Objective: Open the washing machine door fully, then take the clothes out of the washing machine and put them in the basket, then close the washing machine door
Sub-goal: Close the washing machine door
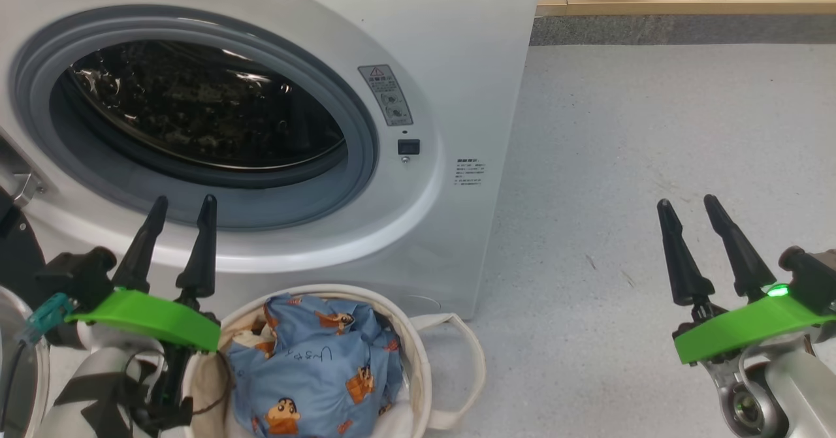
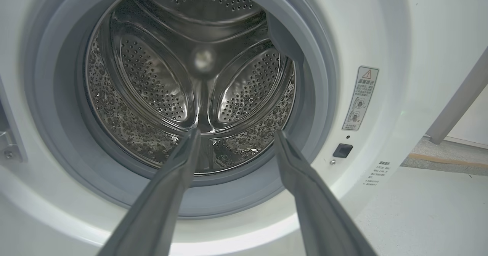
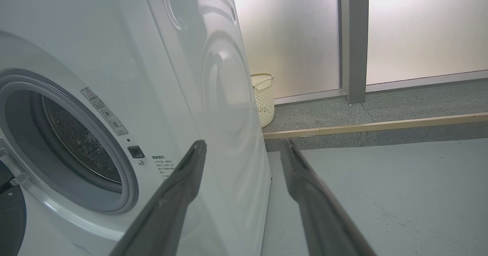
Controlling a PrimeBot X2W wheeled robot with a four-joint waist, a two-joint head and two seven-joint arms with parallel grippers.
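Up close at lower left, wide open on the left gripper, nothing in its grasp, tips poised just before the washing machine mouth. Same story on the right gripper: spread, empty, over the floor, well clear of the machine. Down in the basket, right at the machine's foot, the clothes, crumpled blue with cartoon boys showing. Inside the drum, just shiny steel. At far left, the washing machine door, swung open.
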